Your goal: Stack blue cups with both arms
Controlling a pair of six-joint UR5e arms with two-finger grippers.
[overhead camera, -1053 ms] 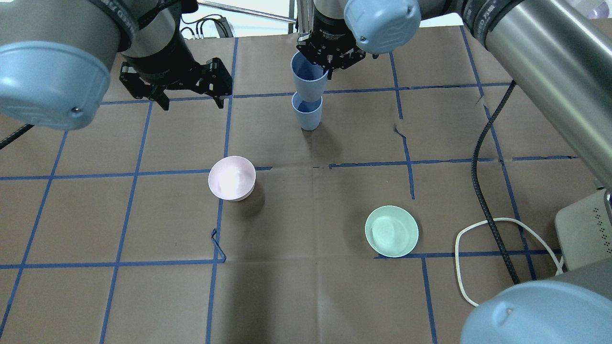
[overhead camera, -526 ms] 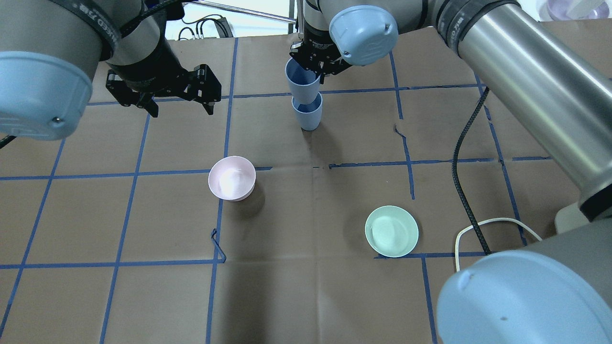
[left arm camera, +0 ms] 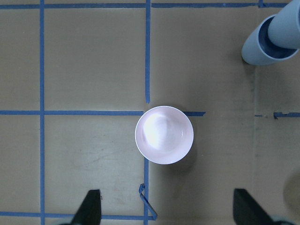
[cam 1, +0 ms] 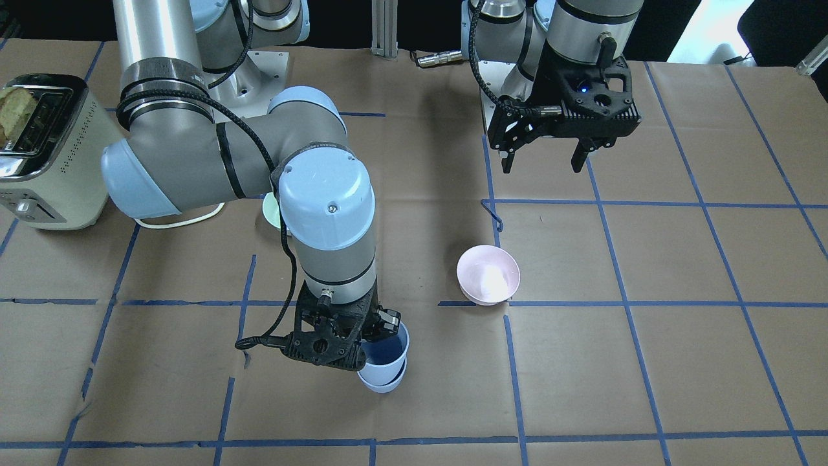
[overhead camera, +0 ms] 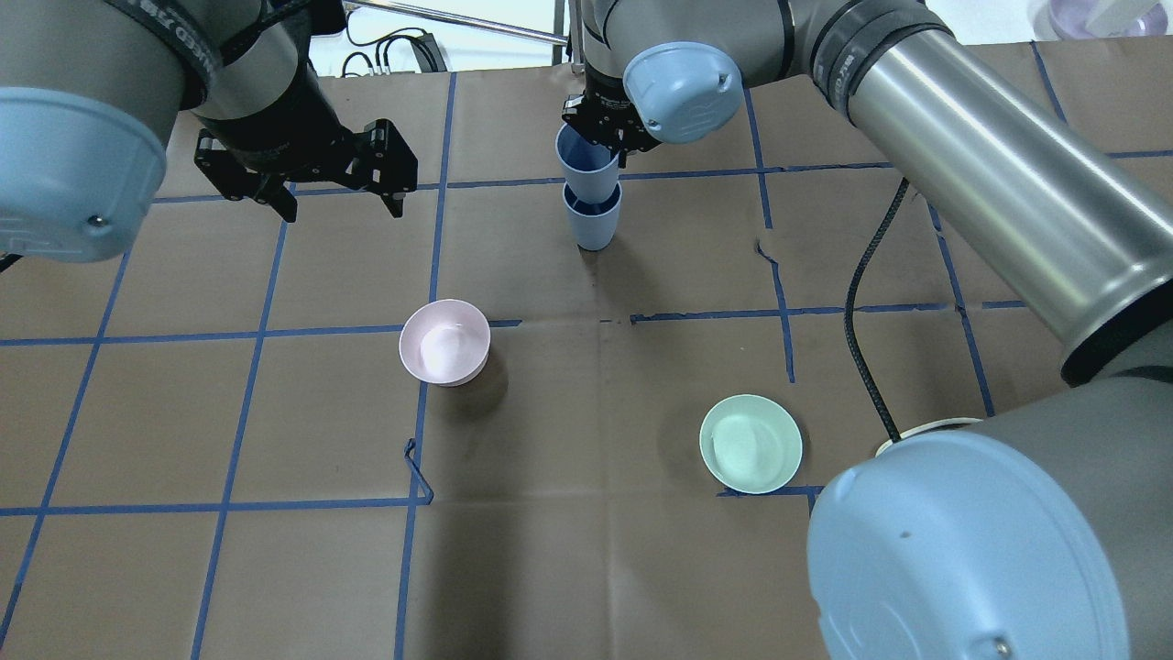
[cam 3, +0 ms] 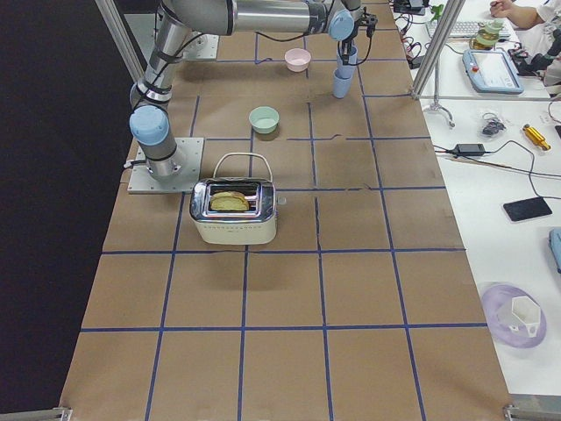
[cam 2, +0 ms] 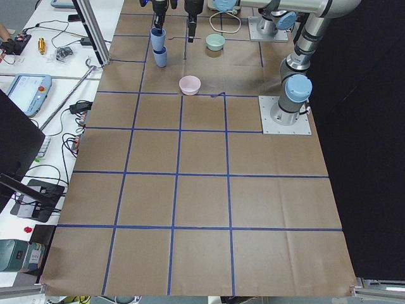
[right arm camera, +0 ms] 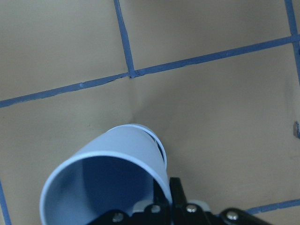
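Note:
One blue cup [overhead camera: 592, 223] stands upright on the table at the far middle. My right gripper [overhead camera: 612, 137] is shut on the rim of the second blue cup [overhead camera: 585, 167]. This cup is tilted slightly, and its base sits inside the mouth of the standing cup. The right wrist view shows the held cup [right arm camera: 110, 180] over the lower cup's rim [right arm camera: 158, 142]. In the front view the pair [cam 1: 386, 362] is nested below the right gripper [cam 1: 372, 331]. My left gripper [overhead camera: 339, 203] is open and empty, hovering well to the left of the cups.
A pale pink bowl [overhead camera: 444, 341] sits mid-table, below the left gripper [left arm camera: 164, 135]. A mint-green bowl [overhead camera: 751, 443] is nearer on the right. A toaster [cam 1: 39, 155] with a white cable stands on the robot's right side. A black cable [overhead camera: 861, 302] hangs from the right arm.
My right gripper has lowered the held cup so its base has gone into the standing cup. The left arm has drifted slightly left and back, still open.

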